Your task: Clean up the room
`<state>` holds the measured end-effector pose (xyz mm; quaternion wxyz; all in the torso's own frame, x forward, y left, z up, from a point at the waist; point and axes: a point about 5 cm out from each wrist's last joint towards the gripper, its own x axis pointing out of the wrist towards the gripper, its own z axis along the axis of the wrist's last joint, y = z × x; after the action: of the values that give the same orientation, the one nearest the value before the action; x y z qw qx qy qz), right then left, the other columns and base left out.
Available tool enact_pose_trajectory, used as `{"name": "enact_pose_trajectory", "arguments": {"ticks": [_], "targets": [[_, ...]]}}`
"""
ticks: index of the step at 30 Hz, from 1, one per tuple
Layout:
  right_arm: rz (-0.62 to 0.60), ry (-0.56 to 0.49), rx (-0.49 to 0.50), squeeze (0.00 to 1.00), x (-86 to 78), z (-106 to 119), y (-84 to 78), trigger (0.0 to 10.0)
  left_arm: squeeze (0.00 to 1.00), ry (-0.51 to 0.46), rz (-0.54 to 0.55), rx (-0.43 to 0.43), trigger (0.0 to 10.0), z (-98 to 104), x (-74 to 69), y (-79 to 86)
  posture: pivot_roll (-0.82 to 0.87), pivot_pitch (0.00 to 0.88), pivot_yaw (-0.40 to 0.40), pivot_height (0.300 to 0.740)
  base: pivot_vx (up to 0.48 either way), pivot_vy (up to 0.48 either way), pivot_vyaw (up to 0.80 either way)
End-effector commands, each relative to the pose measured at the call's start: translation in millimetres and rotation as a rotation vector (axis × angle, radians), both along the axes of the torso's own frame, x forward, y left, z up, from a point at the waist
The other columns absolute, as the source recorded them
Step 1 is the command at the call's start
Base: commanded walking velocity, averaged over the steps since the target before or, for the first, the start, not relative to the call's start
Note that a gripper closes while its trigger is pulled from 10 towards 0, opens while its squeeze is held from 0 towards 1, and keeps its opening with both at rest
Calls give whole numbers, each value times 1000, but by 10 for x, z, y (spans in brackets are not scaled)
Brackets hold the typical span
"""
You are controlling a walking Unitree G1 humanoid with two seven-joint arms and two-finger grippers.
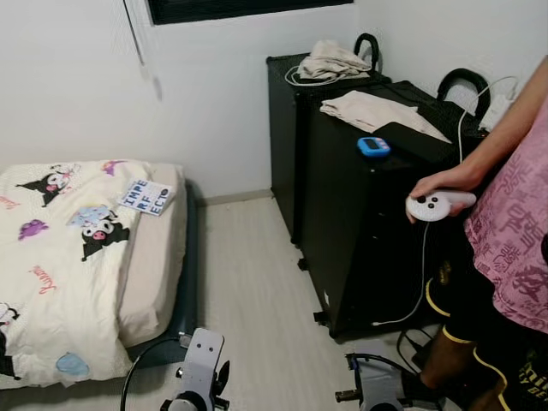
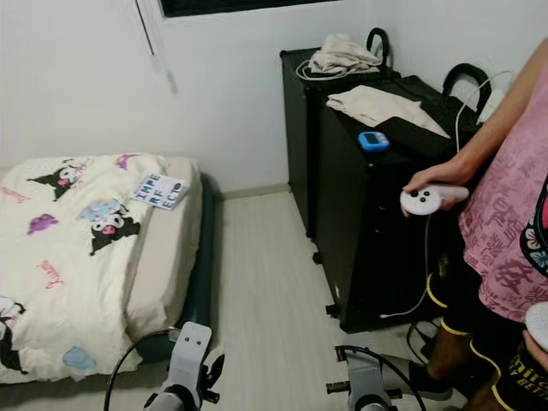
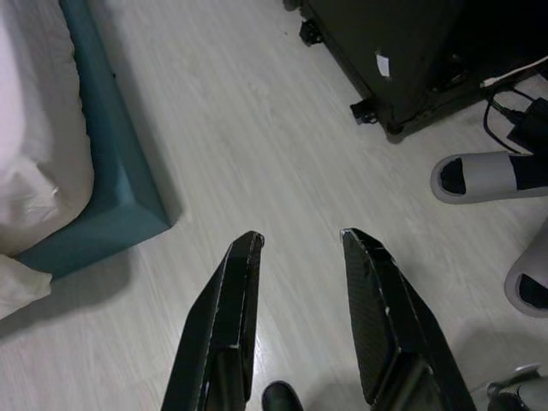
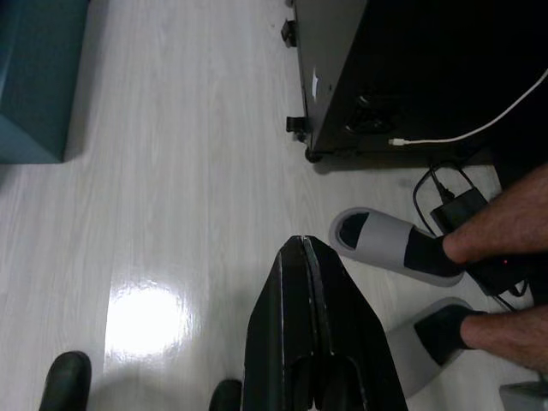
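My left gripper [image 3: 301, 241] hangs open over bare pale floor, nothing between its fingers. The right gripper [image 4: 301, 245] is shut and empty, pointing down at the floor beside a person's grey slipper [image 4: 385, 244]. Both arms [image 1: 201, 368] sit low at the bottom of the eye views. To the left lies a bed [image 1: 77, 248] with a cartoon-print cover and a small printed booklet [image 1: 145, 197] near its head. Folded beige cloths [image 1: 372, 110] and a bundle of cloth [image 1: 330, 60] rest on two black cabinets [image 1: 351, 231], with a small blue device [image 1: 373, 146] on the nearer one.
A person [image 1: 505, 257] stands at the right holding a white controller [image 1: 435, 205], feet in slippers near the cabinet's base. Cables and a power adapter [image 4: 458, 205] lie on the floor there. The teal bed frame [image 3: 111, 180] edges the floor strip [image 1: 248, 282] between bed and cabinets.
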<state>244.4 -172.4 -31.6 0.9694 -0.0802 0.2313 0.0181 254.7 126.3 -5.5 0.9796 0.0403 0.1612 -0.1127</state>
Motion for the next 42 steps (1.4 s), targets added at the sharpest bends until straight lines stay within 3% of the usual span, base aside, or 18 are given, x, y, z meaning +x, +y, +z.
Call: {"name": "enact_pose_trajectory", "arguments": {"ticks": [1,17,42], "targets": [[3,20,14,0,-41,-39,42,10000,0,-7,-12,10,10000,-13,-37,21,-40,129,38,740,0,0,0],[10,-35,14,0,9,30,48,10000,0,-61,2,-9,10000,74,18,5,-44,129,38,740,0,0,0],[7,-39,23,0,17,36,57,10000,0,-72,-3,-25,10000,96,29,-4,-47,128,39,740,423,0,0]]}}
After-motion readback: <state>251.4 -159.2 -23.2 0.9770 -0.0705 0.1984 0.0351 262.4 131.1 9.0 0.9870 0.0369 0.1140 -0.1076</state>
